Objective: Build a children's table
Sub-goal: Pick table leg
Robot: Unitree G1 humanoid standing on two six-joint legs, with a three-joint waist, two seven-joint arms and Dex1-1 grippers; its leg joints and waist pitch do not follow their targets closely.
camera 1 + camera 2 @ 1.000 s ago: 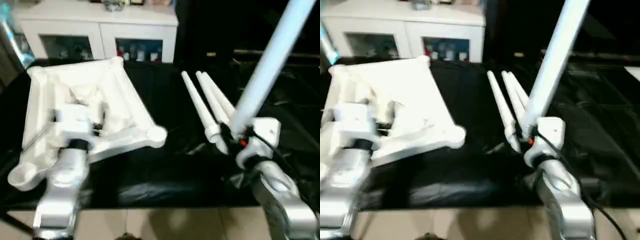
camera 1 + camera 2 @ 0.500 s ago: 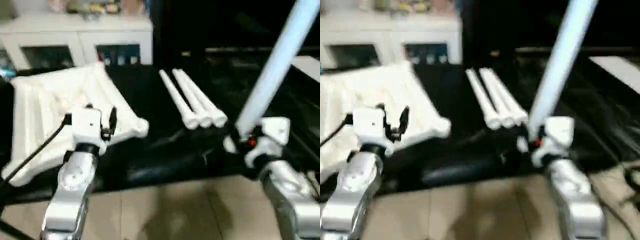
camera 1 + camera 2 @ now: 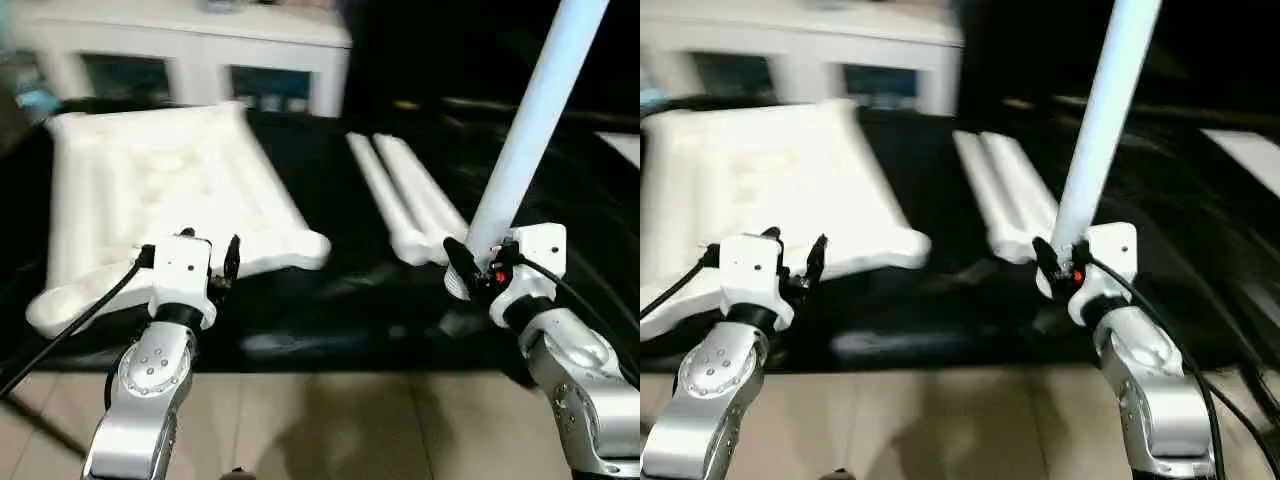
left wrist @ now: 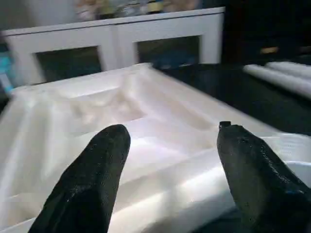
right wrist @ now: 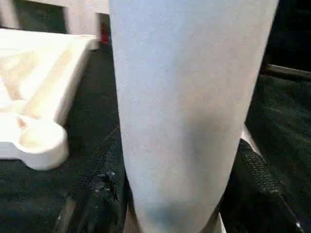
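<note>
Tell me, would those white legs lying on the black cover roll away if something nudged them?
Probably they would roll a bit: the spare legs are round tubes lying loose, side by side on the black cover. Being tapered, they would likely curve rather than roll straight. They look stiff too: the leg held in the right gripper stands up without any visible bend.

Tabletop (image 3: pixel 160 190) left, three legs (image 3: pixel 405 200) right, cabinet (image 3: pixel 190 50) behind
</note>
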